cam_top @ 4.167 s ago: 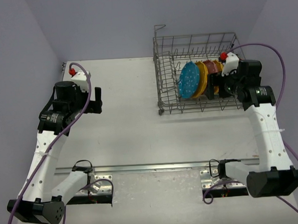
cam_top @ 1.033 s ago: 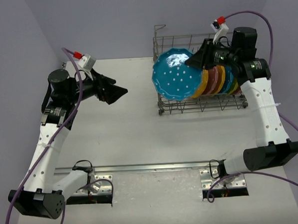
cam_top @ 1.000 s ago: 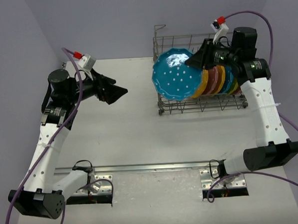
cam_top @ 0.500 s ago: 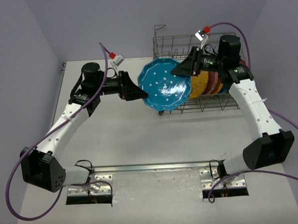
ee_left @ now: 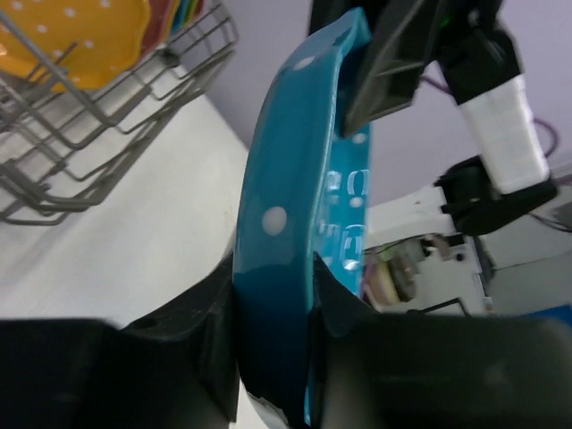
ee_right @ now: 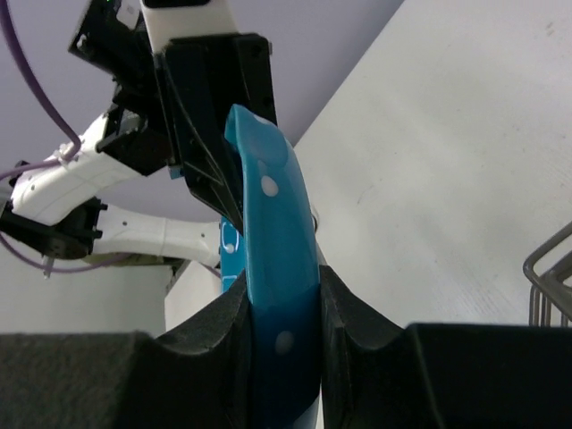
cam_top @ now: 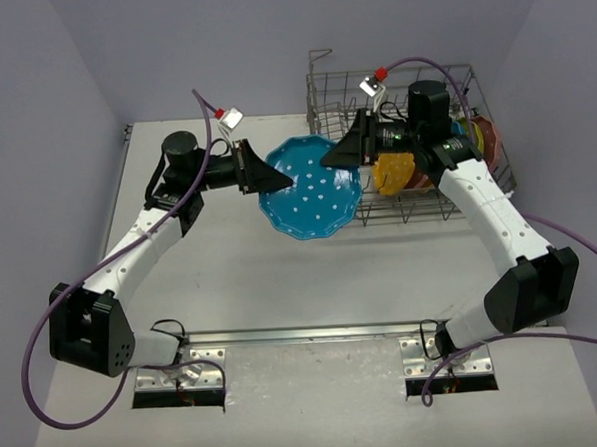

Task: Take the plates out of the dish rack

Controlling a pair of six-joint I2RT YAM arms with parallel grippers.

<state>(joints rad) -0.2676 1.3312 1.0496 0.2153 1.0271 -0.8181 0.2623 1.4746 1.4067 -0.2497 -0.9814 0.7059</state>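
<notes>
Just beside the left end of the dish rack (cam_top: 411,77), above the table (cam_top: 231,272), the teal-blue plate (cam_top: 312,198) is gripped at opposite rim edges by the left gripper (cam_top: 282,182) and the right gripper (cam_top: 329,163). An orange-yellow plate (cam_top: 396,170) is seen standing in the rack.

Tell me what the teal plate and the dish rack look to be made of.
Teal plate: probably glazed ceramic or melamine; glossy, with light reflecting off its face, and a thick moulded scalloped rim.
Dish rack: thin grey wire, apparently metal, dull finish.
</notes>
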